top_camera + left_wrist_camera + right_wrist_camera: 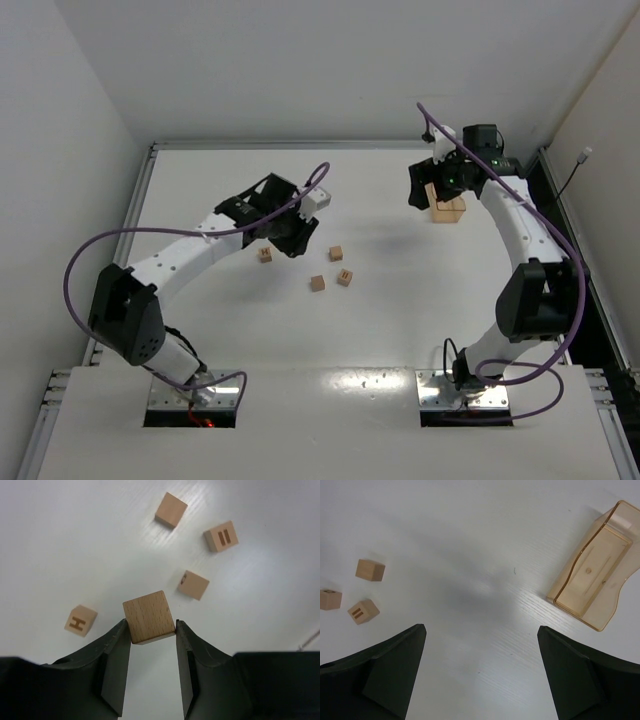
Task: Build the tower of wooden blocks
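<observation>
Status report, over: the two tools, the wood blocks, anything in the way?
Left tool shut on one wood block. Right tool open, empty, near tray. Four other blocks loose, none stacked. No obstacle seen.

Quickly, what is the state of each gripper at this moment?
Left gripper: closed, holding a wood block.
Right gripper: open, holding nothing.
</observation>
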Robot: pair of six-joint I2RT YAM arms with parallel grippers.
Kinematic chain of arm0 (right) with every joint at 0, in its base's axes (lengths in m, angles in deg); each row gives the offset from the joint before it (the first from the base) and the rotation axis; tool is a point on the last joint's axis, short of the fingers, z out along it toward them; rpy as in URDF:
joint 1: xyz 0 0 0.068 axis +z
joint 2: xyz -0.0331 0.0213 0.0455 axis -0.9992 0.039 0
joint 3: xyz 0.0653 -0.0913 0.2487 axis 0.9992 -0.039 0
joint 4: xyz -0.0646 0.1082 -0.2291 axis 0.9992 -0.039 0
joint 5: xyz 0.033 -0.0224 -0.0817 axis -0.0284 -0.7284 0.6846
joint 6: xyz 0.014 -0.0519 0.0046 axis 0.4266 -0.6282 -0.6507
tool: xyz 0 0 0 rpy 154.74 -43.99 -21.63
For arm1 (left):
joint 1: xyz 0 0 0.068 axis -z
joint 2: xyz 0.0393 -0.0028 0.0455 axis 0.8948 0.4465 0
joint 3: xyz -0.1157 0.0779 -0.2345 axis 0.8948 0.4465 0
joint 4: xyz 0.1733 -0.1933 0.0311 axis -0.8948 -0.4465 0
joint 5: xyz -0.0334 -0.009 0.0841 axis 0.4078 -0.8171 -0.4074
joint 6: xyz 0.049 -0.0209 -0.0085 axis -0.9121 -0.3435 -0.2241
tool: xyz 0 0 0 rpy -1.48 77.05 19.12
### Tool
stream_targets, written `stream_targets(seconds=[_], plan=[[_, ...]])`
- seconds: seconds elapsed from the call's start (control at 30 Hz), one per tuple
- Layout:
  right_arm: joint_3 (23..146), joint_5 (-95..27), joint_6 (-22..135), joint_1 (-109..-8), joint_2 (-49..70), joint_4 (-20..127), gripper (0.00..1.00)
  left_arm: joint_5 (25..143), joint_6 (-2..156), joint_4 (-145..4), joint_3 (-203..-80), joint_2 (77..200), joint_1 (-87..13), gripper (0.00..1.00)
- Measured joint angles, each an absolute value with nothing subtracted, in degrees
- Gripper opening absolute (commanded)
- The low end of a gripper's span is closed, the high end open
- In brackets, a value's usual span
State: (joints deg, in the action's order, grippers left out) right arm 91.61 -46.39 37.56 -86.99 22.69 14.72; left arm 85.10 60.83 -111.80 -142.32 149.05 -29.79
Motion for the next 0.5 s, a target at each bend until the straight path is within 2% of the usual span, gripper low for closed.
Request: stream_targets(seconds=[0.27,0.5], plan=[[90.93,-46.5,39.05,-85.85,22.69,15.09,0.91,82.61,66.53,-94.8,-129.16,152.89,-31.69,0.0],[90.91,-46.54,39.71,-85.41,22.69,15.18,0.91,80.09,70.03,-84.44,-126.8,155.6,-31.71,0.0]])
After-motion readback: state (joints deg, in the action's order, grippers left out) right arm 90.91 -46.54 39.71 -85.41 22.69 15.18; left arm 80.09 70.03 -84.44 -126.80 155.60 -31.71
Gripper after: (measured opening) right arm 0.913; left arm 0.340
